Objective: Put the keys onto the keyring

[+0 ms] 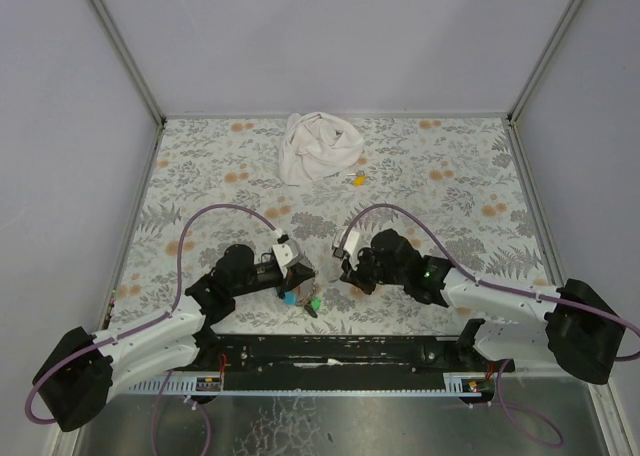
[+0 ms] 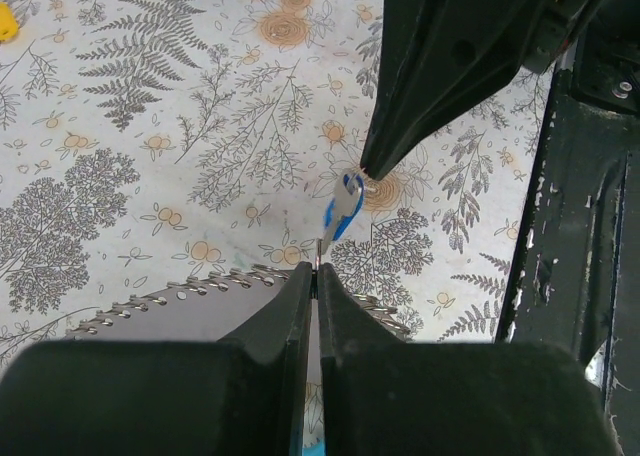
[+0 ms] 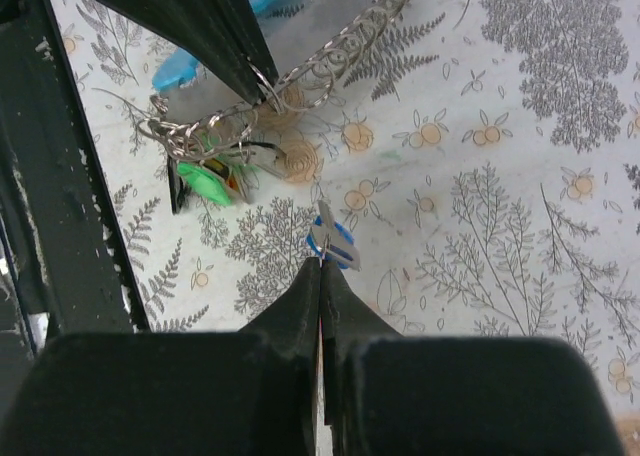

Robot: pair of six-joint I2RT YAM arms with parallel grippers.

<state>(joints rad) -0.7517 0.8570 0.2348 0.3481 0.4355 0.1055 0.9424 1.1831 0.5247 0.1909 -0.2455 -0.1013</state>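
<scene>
The right gripper (image 1: 345,268) is clamped shut, and a small key is pinched at its tips, silver-grey and blue. The left gripper (image 1: 297,272) is closed as well, with the twisted silver keyring (image 3: 340,51) nipped between its black tapered fingers. The two sets of tips are held near each other, apart. The other keys (image 3: 205,181) are bunched just beside the left fingers, glossy green and blue caps on silver blades, close to the black rail (image 1: 340,351) at the near edge. Little room is left there. Open floral tablecloth (image 1: 450,206) is spread beyond, up to a crumpled white towel (image 1: 315,148) and a small yellow piece (image 1: 357,179).
</scene>
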